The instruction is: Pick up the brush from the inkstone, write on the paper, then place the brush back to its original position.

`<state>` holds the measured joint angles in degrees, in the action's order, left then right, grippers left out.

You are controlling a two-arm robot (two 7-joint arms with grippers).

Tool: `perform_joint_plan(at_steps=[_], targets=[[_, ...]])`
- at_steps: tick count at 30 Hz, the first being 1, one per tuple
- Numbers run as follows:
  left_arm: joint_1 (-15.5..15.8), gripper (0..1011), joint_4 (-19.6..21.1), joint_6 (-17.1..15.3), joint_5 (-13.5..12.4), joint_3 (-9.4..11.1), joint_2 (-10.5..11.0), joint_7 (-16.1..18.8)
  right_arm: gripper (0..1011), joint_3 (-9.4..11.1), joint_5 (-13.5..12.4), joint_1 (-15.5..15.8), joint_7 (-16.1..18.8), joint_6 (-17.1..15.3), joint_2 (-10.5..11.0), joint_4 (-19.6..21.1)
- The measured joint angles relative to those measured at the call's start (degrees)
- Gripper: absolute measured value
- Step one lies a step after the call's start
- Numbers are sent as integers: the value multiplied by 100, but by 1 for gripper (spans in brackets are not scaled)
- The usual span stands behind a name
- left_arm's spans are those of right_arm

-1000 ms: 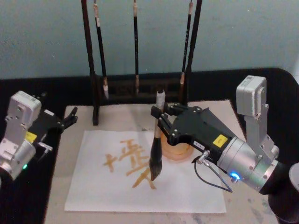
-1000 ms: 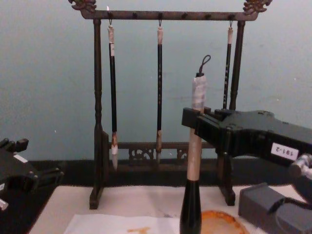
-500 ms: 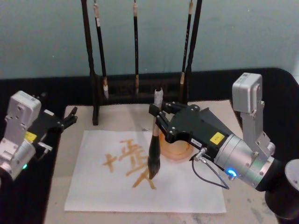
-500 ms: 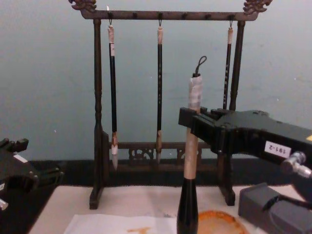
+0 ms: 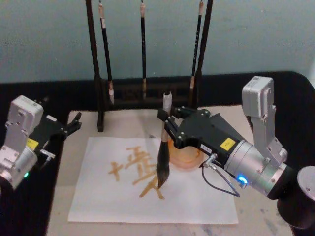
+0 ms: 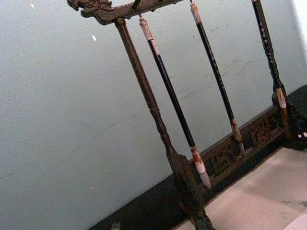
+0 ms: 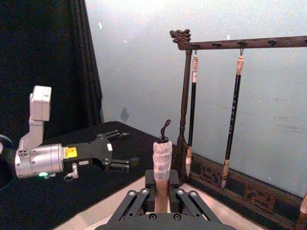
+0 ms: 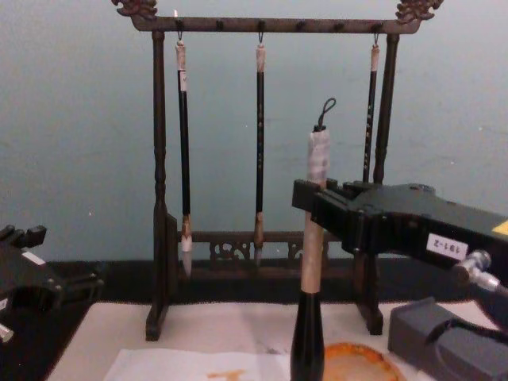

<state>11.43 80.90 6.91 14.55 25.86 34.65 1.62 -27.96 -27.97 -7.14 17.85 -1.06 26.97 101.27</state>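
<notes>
— How many of each on the worktop (image 5: 236,93)?
— One thick brush (image 5: 162,158), held up by the right arm; one orange inkstone (image 5: 189,160) and one paper (image 5: 98,199), lying on one pale mat (image 5: 129,123). Three thin brushes (image 5: 143,49) hang on one rack (image 5: 92,59). One grey block (image 8: 444,343) sits at the lower right of the chest view.
— Which way does the brush point?
— Tuft down, cord loop up. Its long axis is nearly upright, the top leaning slightly toward the right of the frame in the chest view. It stands at the centre of the head view, tuft tip at the orange strokes on the paper, with the inkstone just to its right. Whether the tip presses the sheet I cannot tell.
— And the arms?
— Two. The right arm enters from the lower right of the head view and slants up and left, held well above the inkstone. The right tool (image 5: 166,129) pinches the brush's pale handle just below the white wrapping. The left arm sits at the left edge, off the mat, with the left tool (image 5: 75,123) aimed toward the upper right, its fingers spread and holding nothing
</notes>
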Motion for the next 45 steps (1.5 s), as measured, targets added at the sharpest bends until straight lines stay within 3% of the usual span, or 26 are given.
perform_joint_plan(at_steps=[26, 33, 45], targets=[[0, 1010, 0, 0, 0, 0, 0, 0, 161, 362, 305, 97, 201, -92, -260, -79], [0, 1010, 0, 0, 0, 0, 0, 0, 161, 429, 302, 163, 303, -142, -283, 64], [0, 1010, 0, 0, 0, 0, 0, 0, 161, 595, 70, 169, 355, -257, -312, 292]])
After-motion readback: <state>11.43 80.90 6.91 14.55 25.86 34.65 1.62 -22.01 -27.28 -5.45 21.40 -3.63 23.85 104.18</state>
